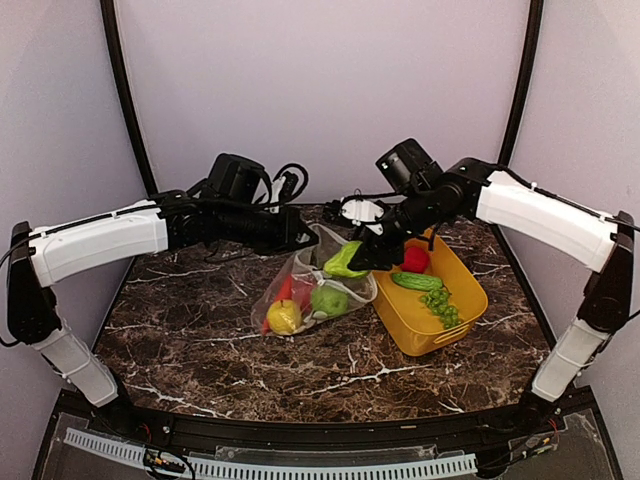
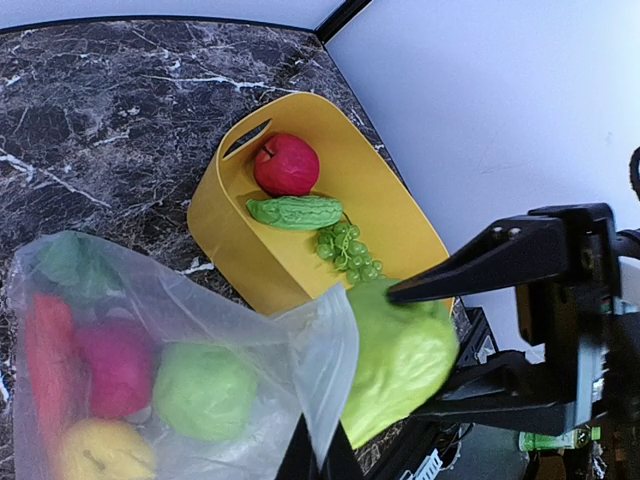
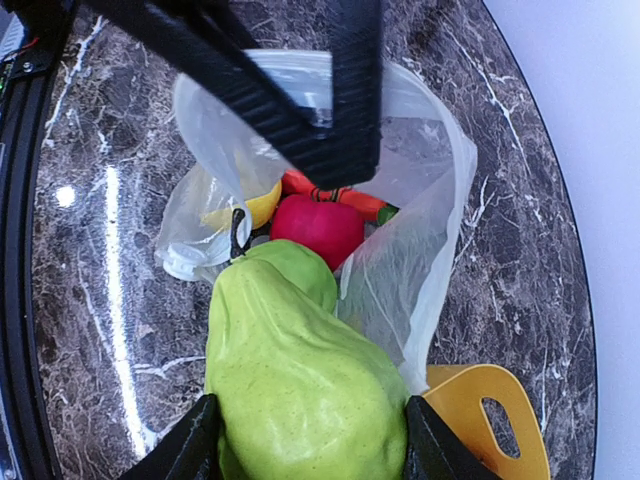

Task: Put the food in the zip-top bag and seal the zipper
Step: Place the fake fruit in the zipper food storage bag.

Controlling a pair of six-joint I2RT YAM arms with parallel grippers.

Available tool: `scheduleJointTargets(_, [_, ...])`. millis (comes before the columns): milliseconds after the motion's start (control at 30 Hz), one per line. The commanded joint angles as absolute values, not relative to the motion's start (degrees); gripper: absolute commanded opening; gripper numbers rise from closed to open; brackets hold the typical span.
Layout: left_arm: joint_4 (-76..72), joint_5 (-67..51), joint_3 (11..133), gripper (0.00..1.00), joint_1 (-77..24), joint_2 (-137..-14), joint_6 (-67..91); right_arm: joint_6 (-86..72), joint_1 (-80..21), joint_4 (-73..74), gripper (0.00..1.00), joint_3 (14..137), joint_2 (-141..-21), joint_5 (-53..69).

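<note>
Loading step: your right pincer [image 3: 310,450] grasps a green fruit [image 3: 300,370] at the zip-top bag [image 3: 420,200] mouth, left pincer [image 1: 305,238] clenched, apparently on its rim; next, lower and release inside.

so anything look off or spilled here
nothing stands out: no toy food lies loose on the marble table. pieces sit in the yellow plastic basket or the clear dotted plastic bag, and the right end effector holds a lumpy lime-green toy fruit at the bag's mouth.
</note>
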State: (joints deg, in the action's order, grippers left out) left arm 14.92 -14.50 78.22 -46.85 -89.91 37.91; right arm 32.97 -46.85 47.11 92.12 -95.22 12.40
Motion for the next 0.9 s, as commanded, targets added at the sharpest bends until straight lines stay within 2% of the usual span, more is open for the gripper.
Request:
scheduleJointTargets(0, [16.2, -13.6, 77.7, 0.01, -47.1, -86.6, 36.3, 33.9, -46.8, 50.9, 0.4, 94.1, -89.8, 12.4])
scheduleJointTargets(167, [16.5, -13.0, 78.2, 0.01, -47.1, -86.6, 35.9, 35.8, -46.9, 52.9, 0.4, 92.1, -90.6, 6.7])
scheduleJointTargets(467, [16.7, -13.0, 78.4, 0.01, -47.1, -86.7, 36.3, 35.0, -50.8, 56.5, 0.4, 97.4, -96.0, 4.4])
scheduleJointTargets(733, [13.6, -13.6, 77.3, 0.01, -47.1, -85.9, 38.3, 35.9, -54.6, 54.1, 0.41, 99.5, -99.1, 1.4])
scheduleJointTargets(867, [12.6, -14.2, 77.0, 0.01, -47.1, -85.4, 39.1, 35.7, -54.6, 46.4, 0.41, 98.9, -100.4, 1.1])
